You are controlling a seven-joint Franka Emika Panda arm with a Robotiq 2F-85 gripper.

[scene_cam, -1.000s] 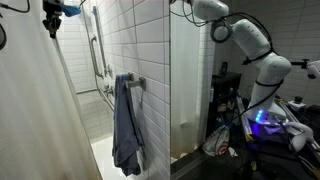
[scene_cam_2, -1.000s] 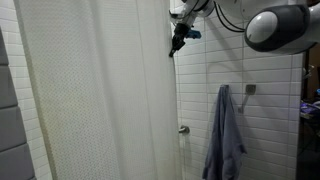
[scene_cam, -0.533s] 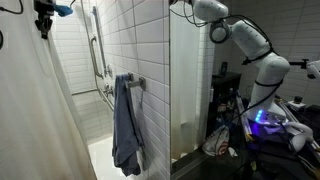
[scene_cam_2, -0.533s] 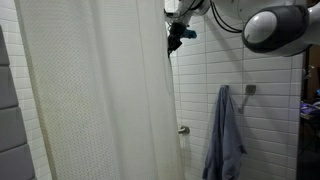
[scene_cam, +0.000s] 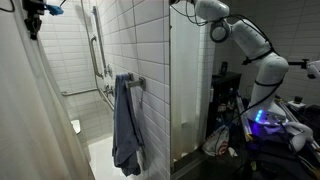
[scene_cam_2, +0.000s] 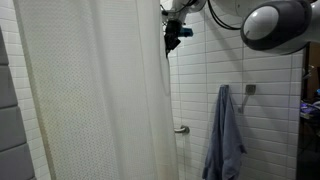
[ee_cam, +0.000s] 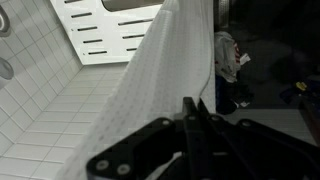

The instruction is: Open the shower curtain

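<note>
Bathroom: white wall tiles, shower curtain, hanging towel.

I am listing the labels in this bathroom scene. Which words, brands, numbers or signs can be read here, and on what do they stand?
No text can be read in any view.
The shower curtain, the towel and the wall tiles look plain.
The clutter beside the robot's base may carry labels, but it is too small and blurred to tell.

shower curtain left of towel, towel on wall
</note>
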